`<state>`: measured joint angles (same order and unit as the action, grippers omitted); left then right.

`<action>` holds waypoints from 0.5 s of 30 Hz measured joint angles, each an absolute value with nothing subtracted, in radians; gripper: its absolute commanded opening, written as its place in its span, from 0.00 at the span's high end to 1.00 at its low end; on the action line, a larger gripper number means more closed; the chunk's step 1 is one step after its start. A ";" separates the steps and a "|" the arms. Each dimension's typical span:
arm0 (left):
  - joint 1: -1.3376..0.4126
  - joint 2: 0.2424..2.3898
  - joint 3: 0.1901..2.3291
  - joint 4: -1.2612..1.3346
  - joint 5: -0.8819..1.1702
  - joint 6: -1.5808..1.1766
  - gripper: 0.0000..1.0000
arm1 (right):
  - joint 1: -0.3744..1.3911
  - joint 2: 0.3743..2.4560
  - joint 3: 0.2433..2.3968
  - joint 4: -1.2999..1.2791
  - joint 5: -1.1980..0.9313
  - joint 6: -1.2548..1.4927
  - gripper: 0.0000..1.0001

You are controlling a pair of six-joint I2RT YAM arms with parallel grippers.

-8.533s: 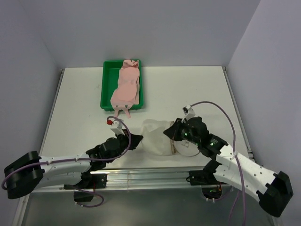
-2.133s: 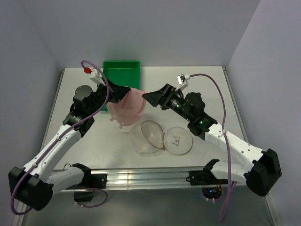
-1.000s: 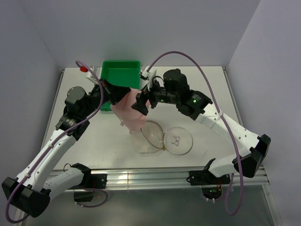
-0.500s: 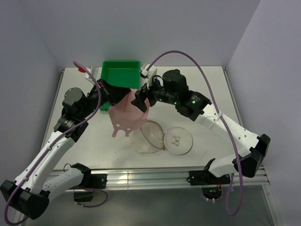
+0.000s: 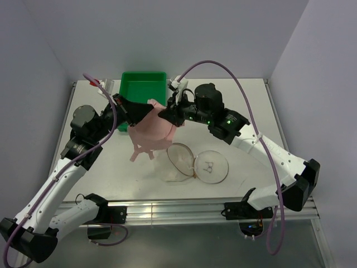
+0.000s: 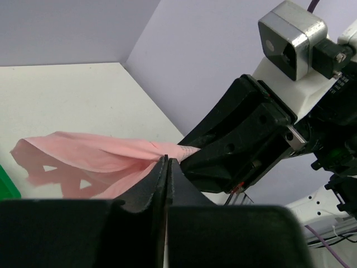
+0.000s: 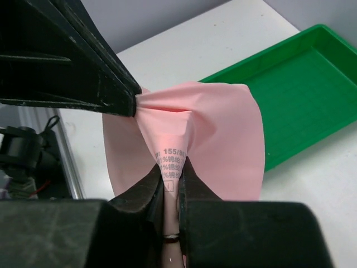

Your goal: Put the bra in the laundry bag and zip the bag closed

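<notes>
The pale pink bra point(image 5: 149, 131) hangs in the air between both grippers, above the table, straps dangling at its lower left. My left gripper point(image 5: 146, 109) is shut on its left upper edge; the bra point(image 6: 95, 162) spreads left of the pinch in the left wrist view. My right gripper point(image 5: 166, 114) is shut on the bra's printed label end point(image 7: 170, 162), close beside the left gripper. The laundry bag point(image 5: 195, 163) lies open on the table below and to the right, two round white halves, the right half with a small dark mark.
The green tray point(image 5: 144, 92) stands at the back, behind the bra, and it also shows in the right wrist view point(image 7: 301, 95). Walls enclose the table on three sides. Purple cables loop above both arms.
Both grippers lifted the bra high and drew closer together; the bra hangs much higher and more bunched. The bag has not moved.
</notes>
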<state>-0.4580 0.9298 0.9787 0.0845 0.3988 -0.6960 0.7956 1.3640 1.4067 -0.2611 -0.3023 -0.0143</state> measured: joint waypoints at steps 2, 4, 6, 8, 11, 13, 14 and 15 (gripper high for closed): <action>-0.458 0.927 0.991 0.063 0.390 -0.681 0.60 | 0.786 1.359 1.394 -0.247 -0.319 0.006 0.95; -0.459 0.918 1.007 0.031 0.370 -0.658 0.44 | 0.771 1.353 1.380 -0.237 -0.334 0.027 0.99; -0.459 0.896 1.018 -0.008 0.341 -0.630 0.27 | 0.752 1.346 1.367 -0.228 -0.350 0.049 1.00; -0.460 0.859 1.019 -0.056 0.307 -0.606 0.20 | 0.729 1.337 1.354 -0.217 -0.377 0.076 1.00; -0.460 0.786 1.017 -0.128 0.254 -0.570 0.18 | 0.700 1.315 1.327 -0.198 -0.429 0.115 1.00; -0.460 0.729 0.998 -0.157 0.223 -0.555 0.18 | 0.686 1.293 1.303 -0.178 -0.459 0.137 1.00; -0.460 0.704 0.984 -0.168 0.209 -0.550 0.17 | 0.684 1.282 1.292 -0.175 -0.468 0.144 1.00; -0.460 0.679 0.965 -0.183 0.201 -0.544 0.17 | 0.683 1.270 1.282 -0.170 -0.478 0.150 1.00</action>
